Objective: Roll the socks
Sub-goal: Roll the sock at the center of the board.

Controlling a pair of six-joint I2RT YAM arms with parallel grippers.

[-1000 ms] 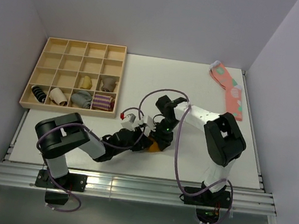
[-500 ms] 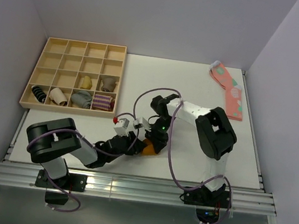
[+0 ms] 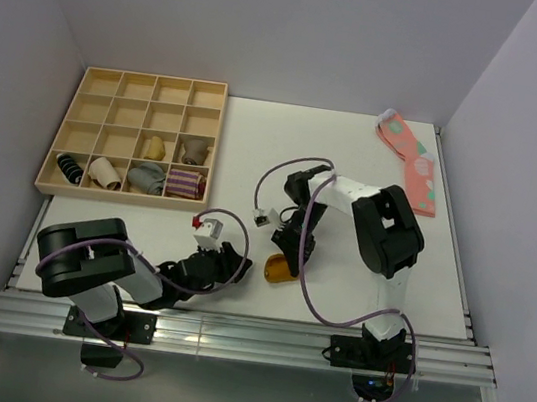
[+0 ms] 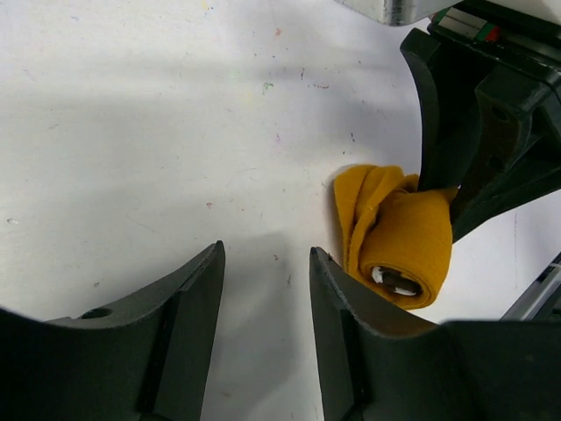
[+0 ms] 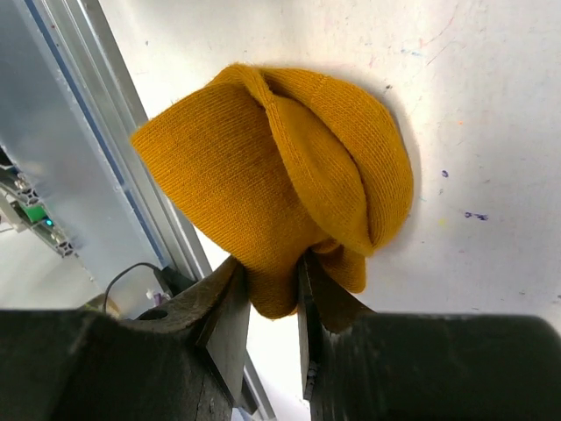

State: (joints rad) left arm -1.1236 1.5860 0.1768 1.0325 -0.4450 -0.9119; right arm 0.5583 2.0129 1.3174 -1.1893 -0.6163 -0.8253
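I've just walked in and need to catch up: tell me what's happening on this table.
The right gripper is pinching a yellow sock, which is bunched into a loose roll and sits on the table near its front edge. The left gripper sits right beside the sock, open and empty. A pink sock lies flat at the far right. A wooden tray at the back left holds a few rolled socks.

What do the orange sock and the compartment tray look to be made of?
The sock: soft knit fabric, matte; fine stitch rows show and it folds limply. The tray: probably light unfinished wood, judging by its pale tan colour and thin flat dividers.
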